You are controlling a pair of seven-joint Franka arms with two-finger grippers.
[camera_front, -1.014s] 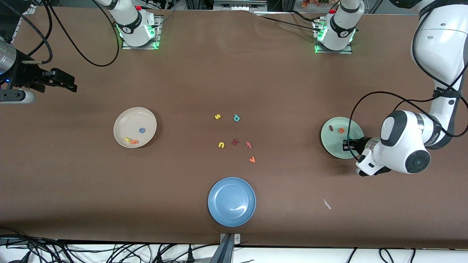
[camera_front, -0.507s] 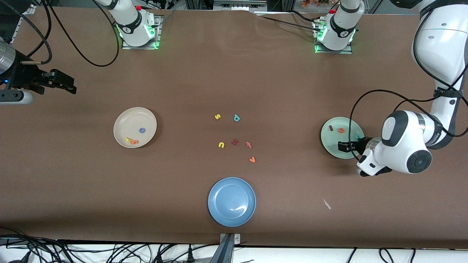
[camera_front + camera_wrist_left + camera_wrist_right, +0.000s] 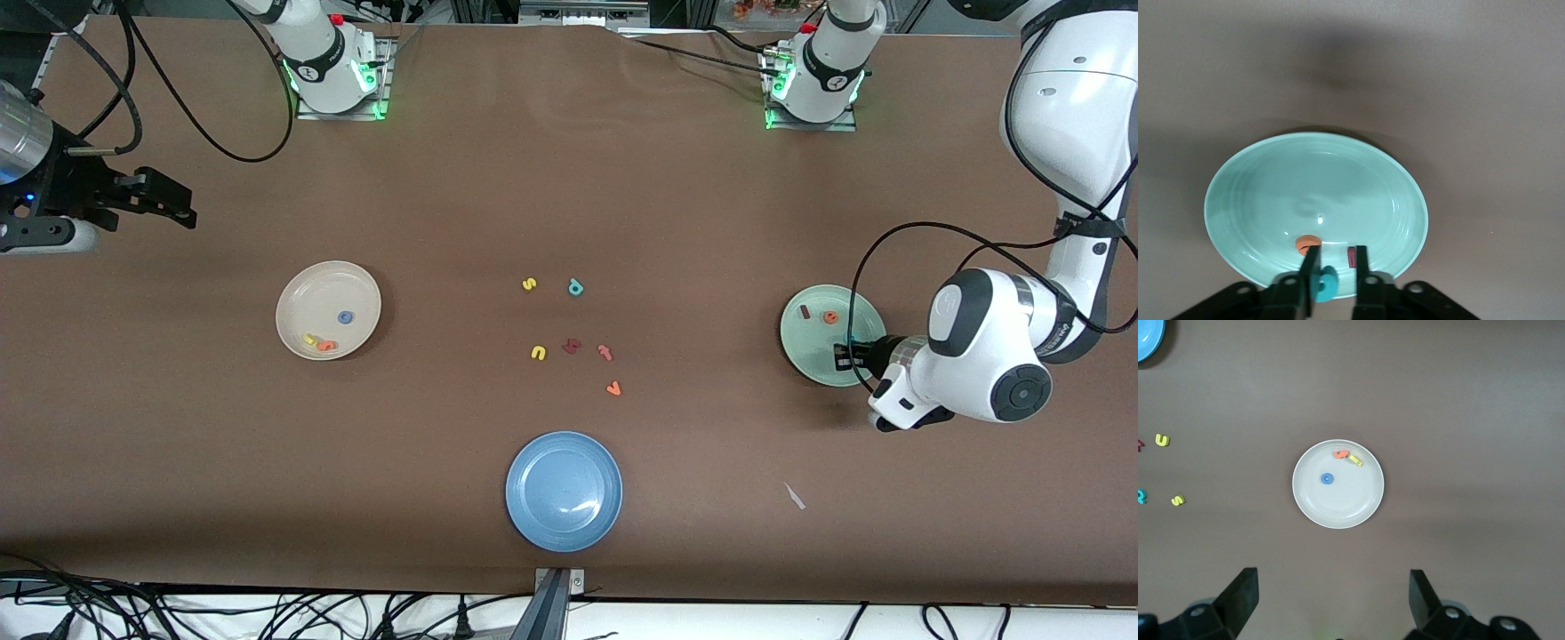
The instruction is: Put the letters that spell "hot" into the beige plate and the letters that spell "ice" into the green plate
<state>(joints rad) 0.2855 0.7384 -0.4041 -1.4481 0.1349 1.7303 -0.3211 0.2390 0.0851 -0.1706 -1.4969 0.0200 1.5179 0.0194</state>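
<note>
The green plate (image 3: 813,351) (image 3: 1338,187) lies toward the left arm's end and holds the orange e (image 3: 830,316) (image 3: 1307,243) and the dark red i (image 3: 805,312) (image 3: 1351,257). My left gripper (image 3: 840,356) (image 3: 1336,251) hangs low over the plate's rim. Its jaws stand a narrow gap apart. The teal c (image 3: 1328,283) clings to one finger and does not touch the other. The beige plate (image 3: 311,293) (image 3: 1338,510) holds the blue o (image 3: 345,316), yellow h (image 3: 309,339) and orange t (image 3: 327,345). My right gripper (image 3: 173,206) (image 3: 1335,587) waits open over bare table at the right arm's end.
Mid-table lie a yellow s (image 3: 529,284), teal p (image 3: 575,286), yellow u (image 3: 538,353), a dark red letter (image 3: 572,346), pinkish t (image 3: 605,352) and orange v (image 3: 613,388). A blue plate (image 3: 564,491) sits nearest the front camera. A white scrap (image 3: 794,496) lies near it.
My left gripper's jaws have widened slightly over the green plate, the teal c still on one finger. My right gripper shifted slightly.
</note>
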